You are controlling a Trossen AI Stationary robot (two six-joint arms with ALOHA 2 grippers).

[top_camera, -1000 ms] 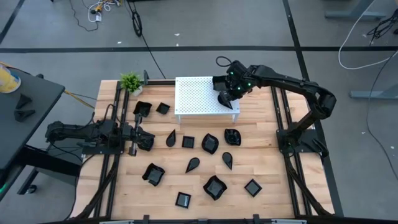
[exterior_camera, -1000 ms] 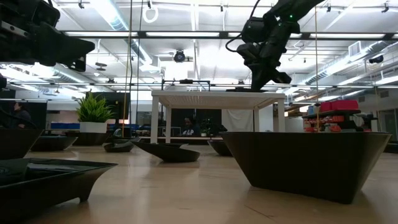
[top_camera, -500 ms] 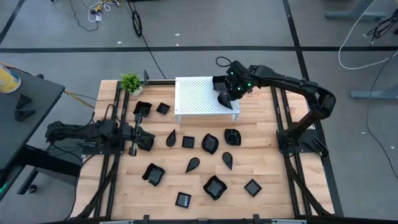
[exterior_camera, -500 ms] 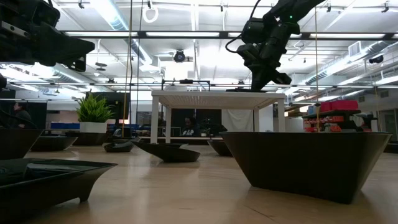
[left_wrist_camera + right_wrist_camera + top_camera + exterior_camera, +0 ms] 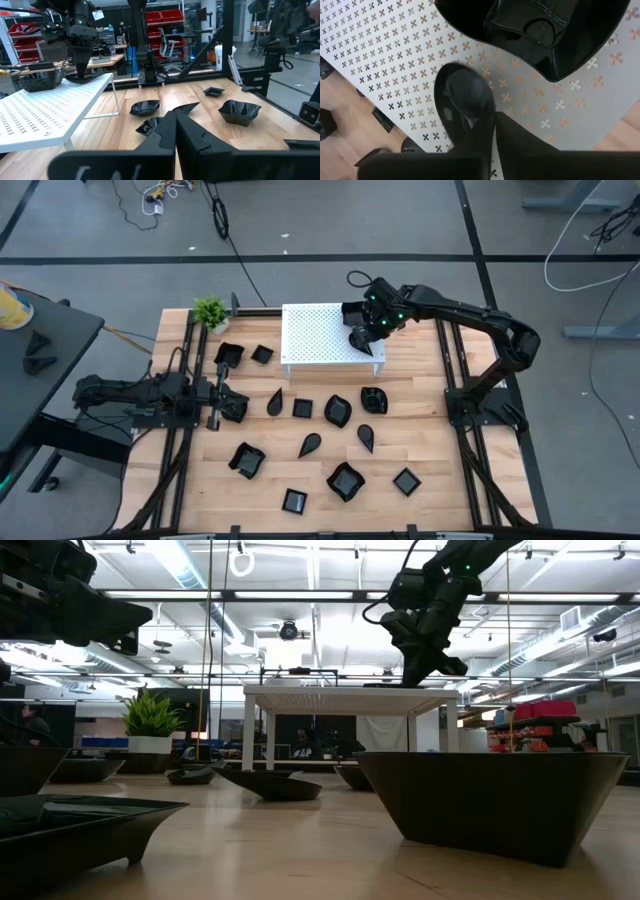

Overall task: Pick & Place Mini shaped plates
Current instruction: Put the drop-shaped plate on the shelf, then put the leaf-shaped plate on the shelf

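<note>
Thirteen plates [image 5: 338,411] on table (two on stand [image 5: 318,335]).

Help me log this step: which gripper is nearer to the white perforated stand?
Right. The right gripper is directly over the white perforated stand, at a black plate on its right-hand corner. The left gripper waits over a black plate on the table left of the stand, clear of it.

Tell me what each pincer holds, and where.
Right pincer pinches the teardrop plate by its rim, over the white stand. Left pincer, shut, holds nothing.
</note>
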